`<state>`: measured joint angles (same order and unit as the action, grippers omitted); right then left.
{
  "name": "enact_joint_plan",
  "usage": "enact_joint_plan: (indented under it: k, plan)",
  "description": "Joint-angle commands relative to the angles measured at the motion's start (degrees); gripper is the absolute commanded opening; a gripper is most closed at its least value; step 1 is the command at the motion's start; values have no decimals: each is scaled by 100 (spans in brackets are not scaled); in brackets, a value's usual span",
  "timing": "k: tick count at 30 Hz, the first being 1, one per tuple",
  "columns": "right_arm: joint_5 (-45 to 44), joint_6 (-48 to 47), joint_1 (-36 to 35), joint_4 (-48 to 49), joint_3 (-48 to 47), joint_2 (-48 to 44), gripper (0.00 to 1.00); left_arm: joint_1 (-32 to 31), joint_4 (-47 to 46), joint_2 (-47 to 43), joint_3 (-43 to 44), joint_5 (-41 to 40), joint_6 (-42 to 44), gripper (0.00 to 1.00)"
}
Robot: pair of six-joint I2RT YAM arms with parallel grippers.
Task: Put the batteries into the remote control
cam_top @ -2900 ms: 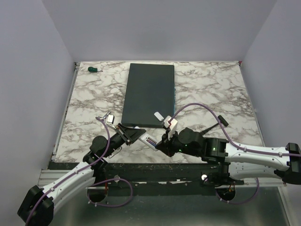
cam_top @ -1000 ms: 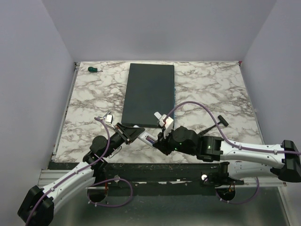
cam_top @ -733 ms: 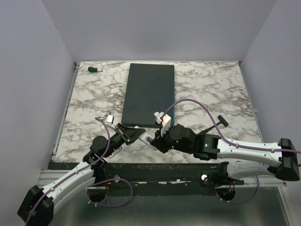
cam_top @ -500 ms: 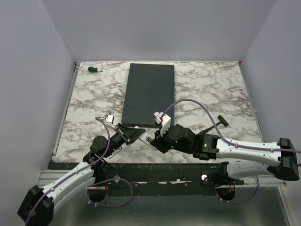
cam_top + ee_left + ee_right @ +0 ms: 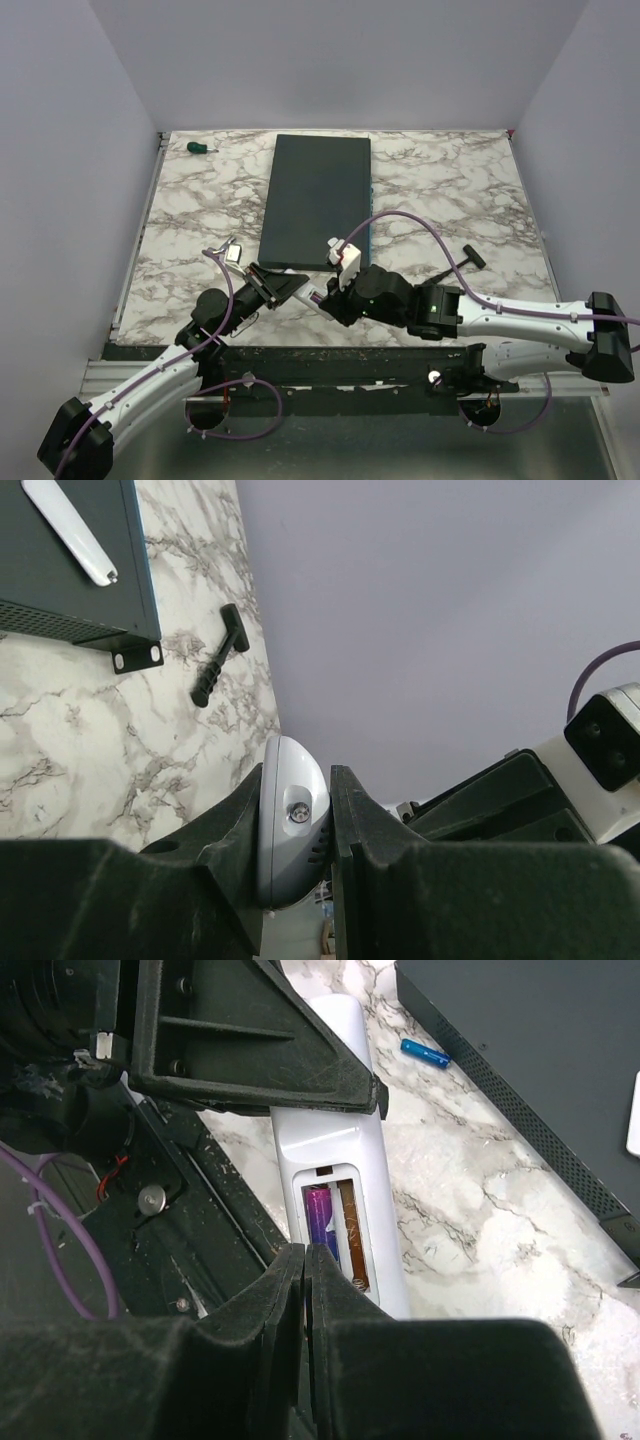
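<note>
My left gripper (image 5: 288,288) is shut on the white remote control (image 5: 340,1150) and holds it above the table's near edge, bay side up. Its rounded end shows between the fingers in the left wrist view (image 5: 292,815). The purple-blue battery (image 5: 320,1218) lies in the left slot of the open bay. The right slot shows only bare brown metal. The blue battery (image 5: 425,1053) lies on the marble beside the slab. My right gripper (image 5: 305,1260) is shut with nothing between its jaws, its tips at the near end of the bay over the purple-blue battery.
The large dark grey slab (image 5: 315,200) lies mid-table with the small white cover piece (image 5: 70,530) on its near part. A black T-shaped tool (image 5: 462,262) lies at right. A green-handled screwdriver (image 5: 200,147) lies at far left.
My right gripper has moved left, closing in on the remote held by my left gripper. The left arm and the remote have stayed put.
</note>
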<state>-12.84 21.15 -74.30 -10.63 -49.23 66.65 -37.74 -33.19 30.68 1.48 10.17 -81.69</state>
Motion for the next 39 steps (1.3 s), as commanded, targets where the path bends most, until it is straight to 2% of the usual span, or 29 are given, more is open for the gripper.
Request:
enact_joint_plan:
  k: [1,13,27,33,39]
  plan:
    - [-189,-35,-40,-273,-28,187,13,-17,-161,-78,58,11,-172,0]
    - [-344,-94,-36,-238,-90,63,13,-19,-149,-62,38,12,-181,0]
    - [-321,-90,-36,123,-3,-751,22,-22,-118,-25,28,-7,-148,0]
    - [127,-225,-34,-311,89,-719,14,-16,-135,-24,27,1,-159,0]
    - [278,-167,-38,-479,188,-606,11,-15,-135,-29,30,11,-155,0]
